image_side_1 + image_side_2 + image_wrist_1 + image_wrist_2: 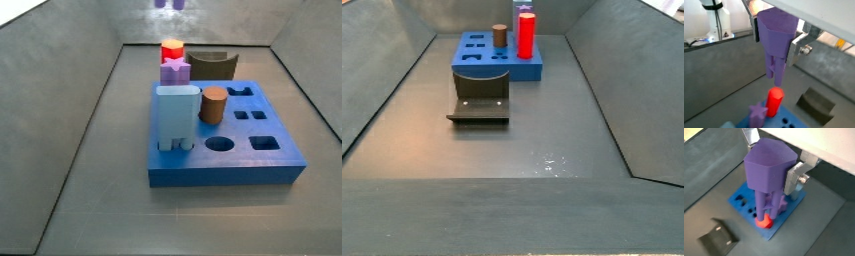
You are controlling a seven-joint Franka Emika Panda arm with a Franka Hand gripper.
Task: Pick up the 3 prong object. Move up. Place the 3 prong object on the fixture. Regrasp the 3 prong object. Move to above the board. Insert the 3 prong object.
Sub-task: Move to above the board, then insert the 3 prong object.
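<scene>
The gripper (781, 42) shows silver metal fingers (796, 176) clamping the matt plastic 3 prong object (767, 174); the floor (489, 150) looks faintly glossy.

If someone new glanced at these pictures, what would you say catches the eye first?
In both wrist views the violet 3 prong object fills the frame, clamped in the gripper, prongs pointing down above the blue board. On the board, a red peg stands out; the dark fixture sits beside the board.

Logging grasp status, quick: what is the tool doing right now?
Tool: closed on the 3 prong object, prongs down, held above the board.
</scene>
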